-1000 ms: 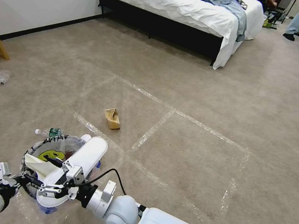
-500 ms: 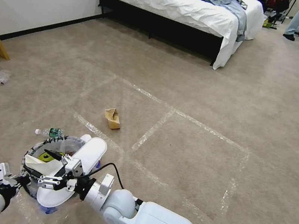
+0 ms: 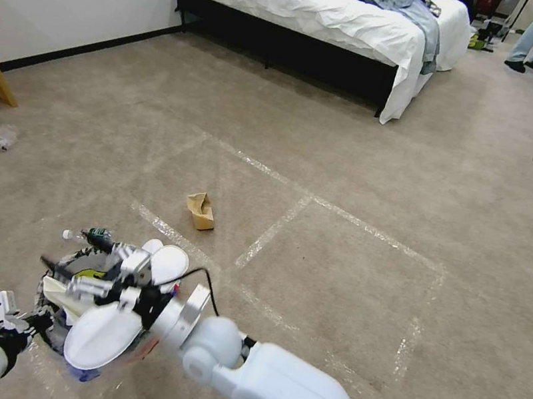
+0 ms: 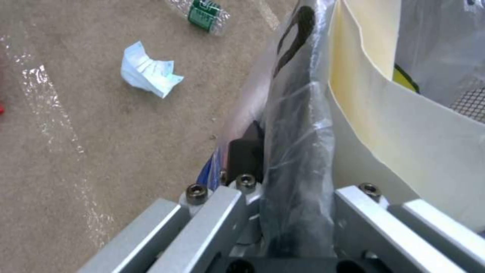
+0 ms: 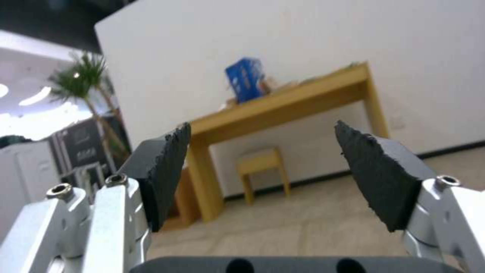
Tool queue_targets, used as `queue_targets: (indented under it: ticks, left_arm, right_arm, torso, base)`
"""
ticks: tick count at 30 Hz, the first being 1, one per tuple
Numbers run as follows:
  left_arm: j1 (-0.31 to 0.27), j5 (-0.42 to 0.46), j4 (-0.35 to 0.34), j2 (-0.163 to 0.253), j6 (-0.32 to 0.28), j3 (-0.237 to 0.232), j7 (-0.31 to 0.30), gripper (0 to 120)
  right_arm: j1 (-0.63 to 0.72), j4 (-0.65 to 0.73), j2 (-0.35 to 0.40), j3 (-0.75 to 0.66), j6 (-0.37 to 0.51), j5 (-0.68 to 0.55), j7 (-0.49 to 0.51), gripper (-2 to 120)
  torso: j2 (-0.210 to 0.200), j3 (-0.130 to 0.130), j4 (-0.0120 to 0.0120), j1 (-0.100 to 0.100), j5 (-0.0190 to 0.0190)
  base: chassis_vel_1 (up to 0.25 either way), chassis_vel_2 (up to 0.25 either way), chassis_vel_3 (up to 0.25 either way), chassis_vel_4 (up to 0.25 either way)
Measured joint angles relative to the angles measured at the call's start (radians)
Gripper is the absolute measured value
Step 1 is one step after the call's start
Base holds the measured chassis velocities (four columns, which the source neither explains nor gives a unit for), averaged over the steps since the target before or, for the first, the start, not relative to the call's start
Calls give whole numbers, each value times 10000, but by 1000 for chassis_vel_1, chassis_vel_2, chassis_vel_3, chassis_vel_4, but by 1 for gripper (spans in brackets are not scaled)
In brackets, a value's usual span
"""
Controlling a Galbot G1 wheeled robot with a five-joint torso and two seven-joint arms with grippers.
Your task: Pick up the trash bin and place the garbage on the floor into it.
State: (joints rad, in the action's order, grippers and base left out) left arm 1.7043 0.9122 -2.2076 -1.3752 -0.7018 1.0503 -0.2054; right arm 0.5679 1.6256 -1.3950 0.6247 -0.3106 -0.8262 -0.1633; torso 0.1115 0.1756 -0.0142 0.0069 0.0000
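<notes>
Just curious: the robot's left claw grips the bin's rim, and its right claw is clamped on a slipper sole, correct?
Not quite. The left claw does grip the trash bin rim, but the right claw is open with nothing between its fingers, as the right wrist view shows.

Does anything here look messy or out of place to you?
Yes. White slipper soles stick out over the rim of the trash bin, not down inside it. Litter lies on the carpet: a cardboard scrap, a small bottle, crumpled paper. The left gripper is clamped on the bin's rim.
</notes>
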Motion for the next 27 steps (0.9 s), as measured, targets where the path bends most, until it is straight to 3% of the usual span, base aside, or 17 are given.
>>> queue_targets:
  ticks: [4,14,17,18,22,24,27]
  left_arm:
    - [22,1,40,22,0,21,0,1]
    - [78,79,36,164,0,165,-28,1]
    - [84,79,31,167,0,168,-30,1]
    - [111,82,2,177,0,174,-30,1]
    - [132,83,-44,185,0,180,-29,1]
    - [187,83,-96,193,16,223,-27,1]
    - [243,78,-121,220,67,301,-15,1]
  right_arm:
    - [-155,395,152,-579,157,-192,87,77]
    - [-47,1811,1113,-3503,924,-357,1045,99]
    - [1,1878,1213,-3743,959,-357,1074,99]
    - [267,2074,1663,-4625,1036,-224,1093,100]
    - [655,2285,2276,-5495,1140,40,1183,100]
    - [1526,2658,3257,-6610,1274,1087,1993,100]
    - [2392,2853,3565,-7458,1313,1987,2733,100]
  torso:
    - [0,0,0,0,0]
    - [0,0,0,0,2]
    - [0,0,0,0,2]
    - [0,0,1,0,4]
    - [0,1,1,0,4]
    - [0,0,-5,-1,4]
    - [0,0,-2,0,5]
  base:
    - [0,0,0,0]
    - [0,0,0,0]
    - [0,0,0,0]
    - [0,0,0,0]
    - [0,0,0,0]
    - [0,0,0,0]
    - [0,0,0,0]
